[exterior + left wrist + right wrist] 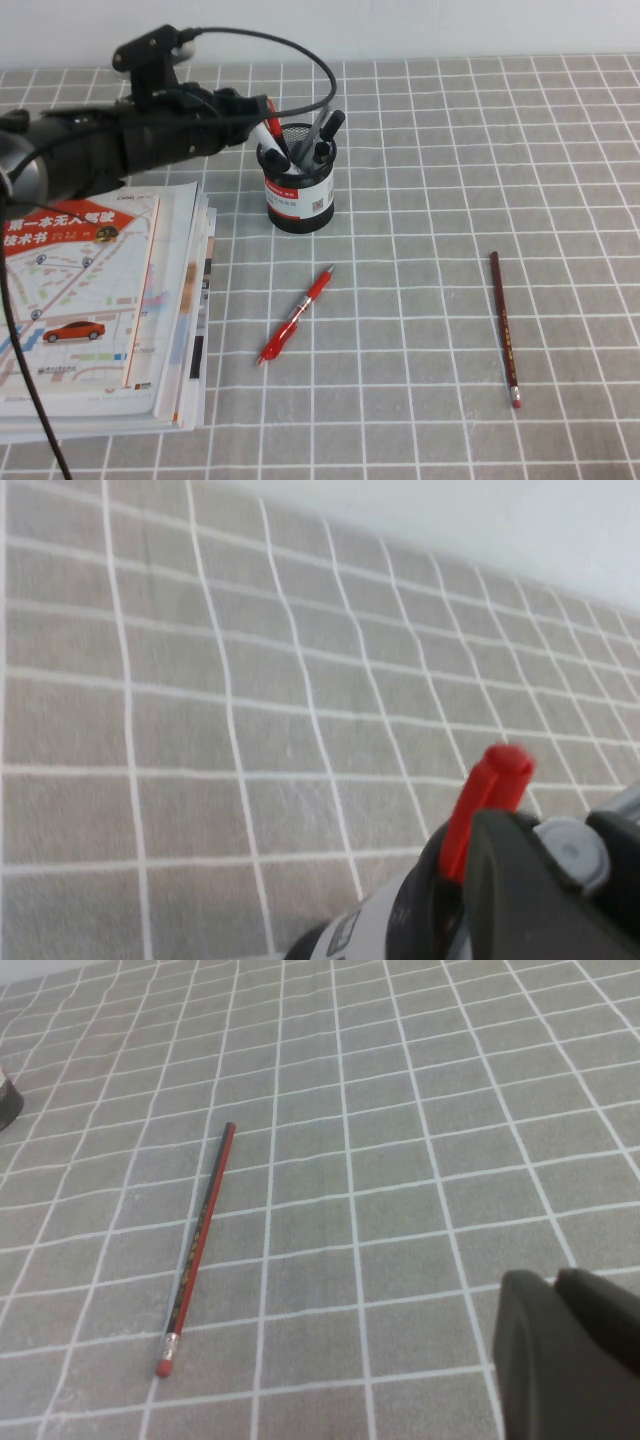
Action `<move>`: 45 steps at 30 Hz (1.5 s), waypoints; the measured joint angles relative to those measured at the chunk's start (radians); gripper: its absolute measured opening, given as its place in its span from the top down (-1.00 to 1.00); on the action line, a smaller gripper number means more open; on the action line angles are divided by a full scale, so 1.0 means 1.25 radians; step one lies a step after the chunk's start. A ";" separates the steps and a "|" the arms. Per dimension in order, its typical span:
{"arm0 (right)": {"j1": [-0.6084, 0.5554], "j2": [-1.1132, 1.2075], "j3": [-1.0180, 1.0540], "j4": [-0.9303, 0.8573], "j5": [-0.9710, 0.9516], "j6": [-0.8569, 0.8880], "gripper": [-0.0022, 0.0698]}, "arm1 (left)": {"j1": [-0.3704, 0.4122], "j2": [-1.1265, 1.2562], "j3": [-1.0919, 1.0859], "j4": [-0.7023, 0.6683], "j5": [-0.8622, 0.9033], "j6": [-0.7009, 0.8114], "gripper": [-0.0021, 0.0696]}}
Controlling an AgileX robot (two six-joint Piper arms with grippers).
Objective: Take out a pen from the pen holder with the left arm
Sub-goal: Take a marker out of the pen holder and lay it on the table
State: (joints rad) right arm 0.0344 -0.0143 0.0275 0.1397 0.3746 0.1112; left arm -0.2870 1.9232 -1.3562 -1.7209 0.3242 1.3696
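I have the left hand at the one pen holder, a black mesh cup standing upright near the far side of the tabletop. The hand is clamped on a pen with a grey-white end, beside the one red-capped pen, whose lower end sits inside the holder; on the left wrist camera the red cap sticks out past a black finger pressed against it. I count at least two black-capped pens leaning in the holder beside it. Lying flat on the tabletop are one red pen, nearer me than the holder, and one pencil well apart to the right. One stack of books lies on the left. The right hand hovers over bare tabletop near that pencil, and I cannot tell if it is apart or together
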 joint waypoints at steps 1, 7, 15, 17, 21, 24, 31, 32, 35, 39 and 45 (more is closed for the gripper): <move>0.000 0.000 0.000 0.000 0.000 0.000 0.97 | 0.000 -0.009 0.000 0.000 -0.006 0.004 0.68; 0.000 0.000 0.000 0.000 0.000 0.000 0.97 | 0.000 -0.060 0.000 0.000 -0.013 0.029 0.68; 0.000 0.000 0.000 0.000 0.000 0.000 0.97 | 0.000 -0.120 0.000 0.000 -0.018 0.032 0.68; 0.000 0.000 0.000 0.000 0.000 0.000 0.97 | 0.000 -0.140 0.000 0.000 -0.028 0.034 0.68; 0.000 0.000 0.000 0.000 0.000 0.000 0.97 | 0.000 -0.187 0.000 0.007 -0.049 0.037 0.68; 0.000 0.000 0.000 0.000 0.000 0.000 0.97 | 0.000 -0.235 0.000 0.029 -0.056 0.039 0.68; 0.000 0.000 0.000 0.000 0.000 0.000 0.97 | 0.000 -0.376 0.000 0.196 0.022 -0.076 0.68; 0.000 0.000 0.000 0.000 0.000 0.000 0.97 | 0.000 -0.397 0.000 0.244 0.045 -0.139 0.68; 0.000 0.000 0.000 0.000 0.000 0.000 0.97 | 0.000 -0.439 0.000 0.434 0.171 -0.332 0.68; 0.000 0.000 0.000 0.000 0.000 0.000 0.97 | 0.000 -0.451 0.000 0.613 0.363 -0.491 0.68; 0.000 0.000 0.000 0.000 0.000 0.000 0.97 | -0.016 -0.438 0.000 0.648 0.485 -0.550 0.68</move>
State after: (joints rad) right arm 0.0344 -0.0143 0.0275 0.1397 0.3746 0.1112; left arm -0.3074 1.3763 -1.3562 -0.9107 0.9304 0.6819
